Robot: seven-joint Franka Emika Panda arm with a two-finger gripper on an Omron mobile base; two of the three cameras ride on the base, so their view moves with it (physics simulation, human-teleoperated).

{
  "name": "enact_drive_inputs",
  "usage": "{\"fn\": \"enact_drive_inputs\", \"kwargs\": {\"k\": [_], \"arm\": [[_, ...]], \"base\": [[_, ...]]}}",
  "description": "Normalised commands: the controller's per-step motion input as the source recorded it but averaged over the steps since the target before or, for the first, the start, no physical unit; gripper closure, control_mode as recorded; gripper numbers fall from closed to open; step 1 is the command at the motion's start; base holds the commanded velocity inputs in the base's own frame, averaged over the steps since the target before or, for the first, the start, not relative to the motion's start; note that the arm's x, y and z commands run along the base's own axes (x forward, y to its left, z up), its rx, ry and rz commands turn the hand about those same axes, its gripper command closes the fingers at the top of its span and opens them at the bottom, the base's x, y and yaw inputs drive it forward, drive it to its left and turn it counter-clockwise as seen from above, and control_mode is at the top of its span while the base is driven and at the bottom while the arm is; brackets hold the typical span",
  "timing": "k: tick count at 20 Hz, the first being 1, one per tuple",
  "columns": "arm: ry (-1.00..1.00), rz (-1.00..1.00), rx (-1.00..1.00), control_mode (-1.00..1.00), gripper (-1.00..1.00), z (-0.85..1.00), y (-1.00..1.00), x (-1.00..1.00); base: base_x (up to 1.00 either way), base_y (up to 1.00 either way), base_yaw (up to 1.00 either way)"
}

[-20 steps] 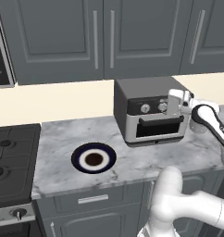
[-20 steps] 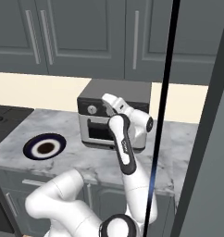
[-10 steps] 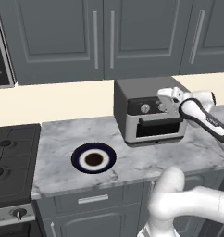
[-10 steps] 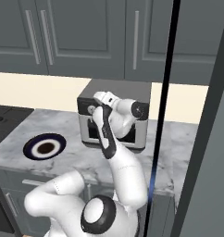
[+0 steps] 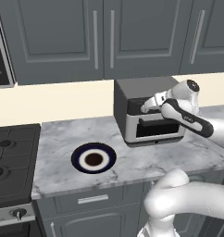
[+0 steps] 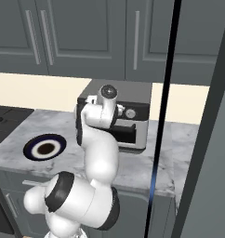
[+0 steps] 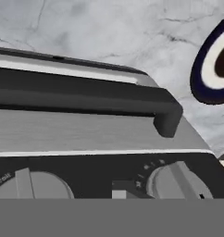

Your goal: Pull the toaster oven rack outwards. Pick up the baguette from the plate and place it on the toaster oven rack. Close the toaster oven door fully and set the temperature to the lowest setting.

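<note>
My arm rises from the base, bends at the elbow and reaches back toward the left across the front of the toaster oven, so my wrist and gripper sit at the upper left of its face, up by the black control strip. From the right base view my forearm stands in front of the oven's left half, with the hand turned toward the front panel. My jaws are closed together with nothing between them. Looking along my hand, I am very close to the panel: 2 round silver knobs lie nearest me, and beyond them runs the dark handle bar of the toaster oven door, which is shut against the frame. The plate sits on the marble counter to the left of the oven, well apart from it, between the oven and the black stove.
</note>
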Motion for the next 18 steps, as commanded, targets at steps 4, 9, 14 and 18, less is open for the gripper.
{"fn": "enact_drive_inputs", "kwargs": {"k": [4, 9, 14, 18], "arm": [[0.0, 0.21, -1.0, -1.0, 1.0, 0.0, 0.54, 0.0], [-0.01, 0.23, -1.0, -1.0, 1.0, 0.0, 0.53, 0.0], [-0.08, 0.32, -1.0, -1.0, 1.0, 0.0, 0.34, 0.0], [-0.19, 0.42, -1.0, -1.0, 1.0, 0.0, 0.09, 0.0]], "base": [[0.0, 0.0, 0.0], [0.0, 0.0, 0.0], [0.0, 0.0, 0.0], [0.0, 0.0, 0.0]]}}
